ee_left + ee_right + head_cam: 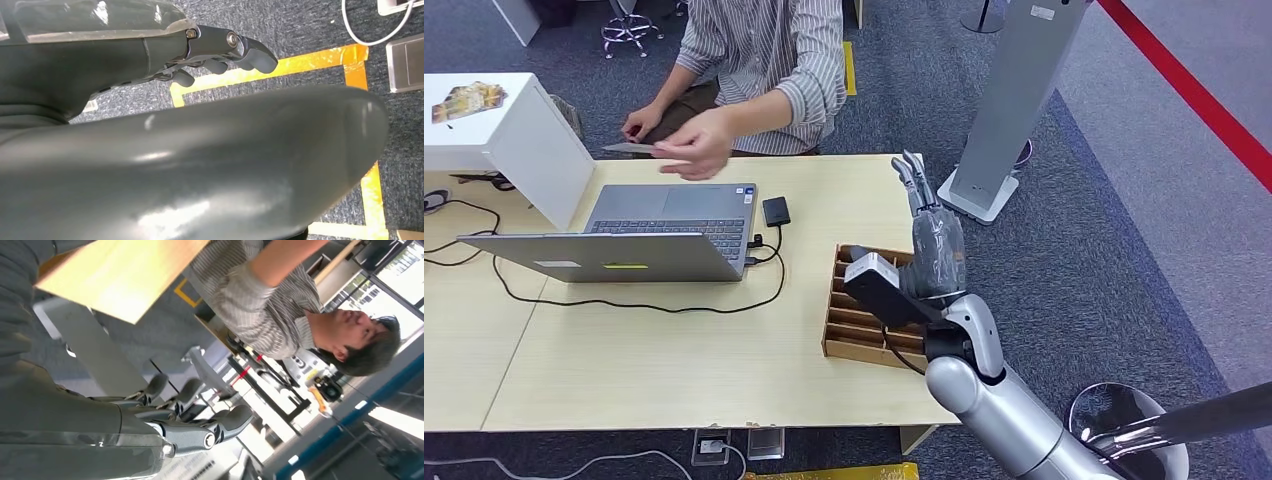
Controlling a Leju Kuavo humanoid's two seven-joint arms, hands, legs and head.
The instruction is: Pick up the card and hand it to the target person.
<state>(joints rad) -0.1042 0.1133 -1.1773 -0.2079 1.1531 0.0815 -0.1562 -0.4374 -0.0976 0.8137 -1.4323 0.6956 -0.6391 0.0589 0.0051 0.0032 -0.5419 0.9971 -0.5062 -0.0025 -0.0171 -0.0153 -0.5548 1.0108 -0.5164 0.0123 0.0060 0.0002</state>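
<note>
Head view: card (629,148) is held by the person (769,60) beyond the table (654,350); handover judged done (only withdrawal left). Right hand (916,185) is raised, fingers straight, nothing held.
Left wrist view: left hand (220,55) is seen loosely curled, empty.
Right wrist view: fingers (185,392) are seen apart, touching nothing.

A pale wood tabletop (674,360) stands on dark grey carpet (1114,230). A red stripe (1194,95) crosses the floor at the far right, and yellow tape (310,62) marks the carpet under the table. A grey pillar stand (1014,100) rises just beside the tabletop's far corner. A white cabinet (514,125) sits at the left. Bright windows (400,285) show behind.
</note>
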